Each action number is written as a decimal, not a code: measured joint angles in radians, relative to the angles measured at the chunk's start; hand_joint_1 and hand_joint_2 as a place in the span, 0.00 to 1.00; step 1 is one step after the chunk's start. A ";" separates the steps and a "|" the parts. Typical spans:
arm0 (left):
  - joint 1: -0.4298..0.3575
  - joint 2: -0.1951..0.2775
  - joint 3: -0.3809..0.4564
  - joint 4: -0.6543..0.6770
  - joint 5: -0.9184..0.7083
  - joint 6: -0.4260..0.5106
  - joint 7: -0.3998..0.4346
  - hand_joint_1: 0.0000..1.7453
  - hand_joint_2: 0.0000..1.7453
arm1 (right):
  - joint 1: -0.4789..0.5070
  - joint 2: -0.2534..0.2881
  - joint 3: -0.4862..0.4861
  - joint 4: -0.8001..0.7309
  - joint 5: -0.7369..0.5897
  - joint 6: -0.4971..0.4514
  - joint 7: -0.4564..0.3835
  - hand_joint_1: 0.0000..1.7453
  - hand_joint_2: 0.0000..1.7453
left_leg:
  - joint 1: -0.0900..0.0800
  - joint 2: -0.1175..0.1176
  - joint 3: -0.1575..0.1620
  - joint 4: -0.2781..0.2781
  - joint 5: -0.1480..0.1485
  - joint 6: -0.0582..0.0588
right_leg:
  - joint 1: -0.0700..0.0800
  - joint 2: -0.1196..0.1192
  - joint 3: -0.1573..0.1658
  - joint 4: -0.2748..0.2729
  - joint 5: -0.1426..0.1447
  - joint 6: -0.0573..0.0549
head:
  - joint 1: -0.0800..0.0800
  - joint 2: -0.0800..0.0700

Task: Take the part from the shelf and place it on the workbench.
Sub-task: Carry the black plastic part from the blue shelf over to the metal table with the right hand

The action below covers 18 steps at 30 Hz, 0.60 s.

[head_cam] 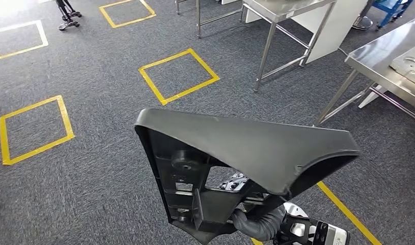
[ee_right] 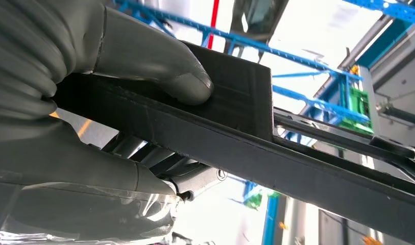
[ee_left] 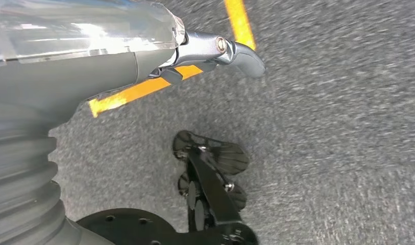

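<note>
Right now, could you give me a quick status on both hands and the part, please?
Right hand grips the black part, held up over carpet. Left hand holds nothing. Steel workbench ahead right, not yet reached.
</note>
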 joint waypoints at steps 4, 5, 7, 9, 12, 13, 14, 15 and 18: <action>-0.001 -0.001 0.011 0.000 0.002 0.004 0.004 0.00 1.00 | 0.011 0.003 -0.013 -0.035 -0.003 0.014 -0.001 1.00 1.00 | -0.001 -0.042 0.053 -0.124 0.033 0.014 | -0.004 0.042 -0.013 0.022 -0.012 0.023 | 0.000 0.000; -0.002 -0.002 0.013 0.000 0.002 0.005 0.004 0.00 1.00 | 0.017 0.003 -0.016 -0.044 -0.002 0.017 -0.001 1.00 1.00 | -0.001 -0.033 0.054 -0.124 0.035 0.022 | -0.005 0.049 -0.016 0.021 -0.011 0.028 | 0.000 0.000; -0.004 -0.003 0.016 0.000 0.000 0.006 0.005 0.00 1.00 | 0.024 0.003 -0.023 -0.061 -0.001 0.020 -0.001 1.00 1.00 | 0.000 -0.012 0.057 -0.132 0.038 0.036 | -0.005 0.022 -0.026 0.040 -0.023 0.037 | 0.002 0.000; -0.004 -0.003 0.019 0.000 -0.001 0.008 0.006 0.00 1.00 | 0.025 0.003 -0.028 -0.073 0.001 0.022 -0.001 1.00 1.00 | 0.001 0.010 0.060 -0.137 0.039 0.045 | -0.004 -0.034 -0.069 0.128 -0.072 0.046 | 0.007 0.000; -0.001 -0.001 0.024 0.000 -0.005 0.008 0.011 0.00 1.00 | 0.025 0.003 -0.032 -0.078 0.001 0.024 -0.001 1.00 1.00 | -0.001 0.047 0.062 -0.137 0.033 0.049 | -0.012 -0.063 -0.162 0.295 -0.130 0.057 | 0.008 0.000; -0.002 -0.001 0.025 0.000 -0.007 0.008 0.013 0.00 1.00 | 0.025 0.003 -0.033 -0.078 0.001 0.024 -0.001 1.00 1.00 | -0.001 0.058 0.064 -0.137 0.030 0.048 | -0.014 -0.067 -0.165 0.295 -0.116 0.058 | 0.008 0.000; -0.003 -0.001 0.025 0.000 -0.007 0.008 0.015 0.00 1.00 | 0.025 0.003 -0.034 -0.078 0.001 0.025 -0.001 1.00 1.00 | -0.001 0.069 0.068 -0.137 0.027 0.047 | -0.014 -0.072 -0.146 0.255 -0.085 0.057 | 0.008 0.000; -0.005 -0.001 0.025 0.000 -0.008 0.008 0.018 0.00 1.00 | 0.024 0.002 -0.035 -0.078 0.000 0.025 -0.001 1.00 1.00 | -0.001 0.078 0.073 -0.137 0.024 0.044 | -0.012 -0.086 -0.111 0.185 -0.046 0.052 | 0.008 0.000; -0.010 -0.001 0.027 0.000 -0.010 0.008 0.024 0.00 1.00 | 0.018 0.002 -0.039 -0.083 -0.003 0.026 -0.001 1.00 1.00 | -0.005 0.104 0.086 -0.139 0.014 0.031 | 0.006 -0.144 -0.031 0.024 0.004 0.032 | 0.008 0.000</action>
